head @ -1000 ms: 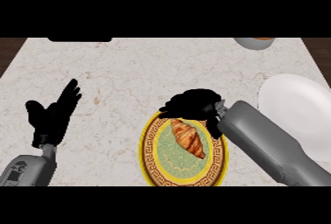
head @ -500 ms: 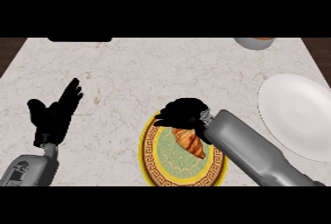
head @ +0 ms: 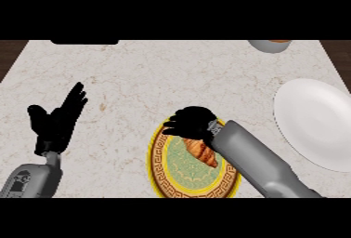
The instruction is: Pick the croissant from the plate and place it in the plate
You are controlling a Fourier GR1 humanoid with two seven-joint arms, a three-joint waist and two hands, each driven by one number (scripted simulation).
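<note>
Croissant (head: 201, 153) lies on the gold-rimmed plate (head: 157, 158); my right hand (head: 191, 124) curls over its far end, grasping nothing yet; I should close squarely before lifting.

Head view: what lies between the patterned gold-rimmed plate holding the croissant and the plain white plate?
In the head view, the grey right forearm crosses between the gold-rimmed plate and white plate; otherwise only marble counter.

One head view looks steeply down on the desk (head: 171, 79) from the near side. Forearms enter from the near edge.
</note>
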